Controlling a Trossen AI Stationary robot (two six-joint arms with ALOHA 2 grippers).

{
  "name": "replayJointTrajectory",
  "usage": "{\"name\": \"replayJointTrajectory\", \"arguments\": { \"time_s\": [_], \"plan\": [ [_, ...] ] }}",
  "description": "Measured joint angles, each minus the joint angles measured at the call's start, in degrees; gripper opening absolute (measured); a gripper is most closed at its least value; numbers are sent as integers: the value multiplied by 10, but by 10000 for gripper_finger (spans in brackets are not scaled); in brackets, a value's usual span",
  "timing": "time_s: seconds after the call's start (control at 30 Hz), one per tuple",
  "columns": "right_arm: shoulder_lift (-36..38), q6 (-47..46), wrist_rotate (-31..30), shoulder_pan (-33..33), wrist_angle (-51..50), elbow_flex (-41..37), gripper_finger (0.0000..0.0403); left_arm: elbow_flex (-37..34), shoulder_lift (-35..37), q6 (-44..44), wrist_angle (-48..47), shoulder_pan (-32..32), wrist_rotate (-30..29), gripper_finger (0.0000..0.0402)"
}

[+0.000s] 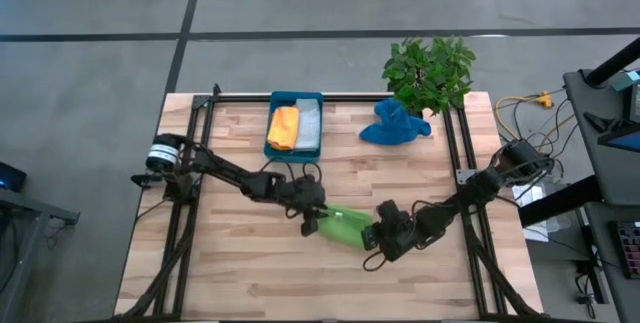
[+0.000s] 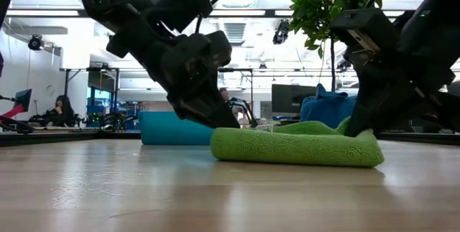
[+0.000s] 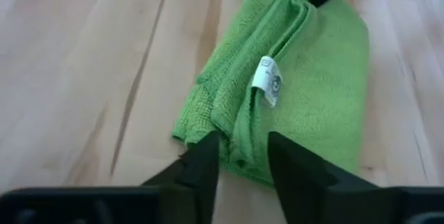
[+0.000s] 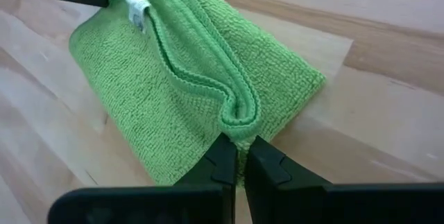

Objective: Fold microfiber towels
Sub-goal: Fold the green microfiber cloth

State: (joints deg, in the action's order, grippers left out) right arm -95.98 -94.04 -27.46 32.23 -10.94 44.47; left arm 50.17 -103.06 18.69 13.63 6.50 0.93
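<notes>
A lime green towel [image 1: 343, 227], folded into a long strip, lies flat on the wooden table [image 1: 230, 263] near its middle, a white tag [image 3: 267, 80] on top. My left gripper [image 3: 239, 158] is open at the towel's left end, one finger on either side of the stacked hems [image 3: 236, 123]. My right gripper [image 4: 239, 156] is shut on the towel's right end. An orange towel [image 1: 284, 128] and a grey towel [image 1: 309, 126] lie in the teal tray [image 1: 296, 96] at the far edge. A blue towel [image 1: 395, 125] sits crumpled to the tray's right. My left gripper is open around the towel's left end; I cannot tell whether its fingers [image 3: 205, 161] touch the cloth. My right gripper pinches the curled, stacked hems [image 4: 239, 116] at the towel's right end between its two fingers, several layers. The fingers slant down from the table's right side. The towel rests on the table.
A potted plant [image 1: 430, 71] stands at the far right corner, just behind the blue towel. Black frame rails [image 1: 190, 143] run along the table's left and right sides. Bare wood [image 1: 250, 283] lies toward the near edge.
</notes>
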Motion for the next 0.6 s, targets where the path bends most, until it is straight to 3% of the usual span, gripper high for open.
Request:
{"name": "replayJointTrajectory", "arguments": {
  "time_s": [0.17, 0.33, 0.47, 0.6],
  "plan": [
    [0, -3, -2, 0, -9, 0, 9, 5, 7, -18, 10, -2, 21, 162],
    [0, -4, -2, 0, -9, 0, 9, 19, 10, -86, 22, 14, 58, 176],
    [0, 0, 5, 0, -10, 0, 9, 33, 6, -161, 24, 33, 63, 163],
    [0, 1, 6, 0, -9, 1, 9, 37, 3, -250, 20, 40, 57, 117]
  ]
}}
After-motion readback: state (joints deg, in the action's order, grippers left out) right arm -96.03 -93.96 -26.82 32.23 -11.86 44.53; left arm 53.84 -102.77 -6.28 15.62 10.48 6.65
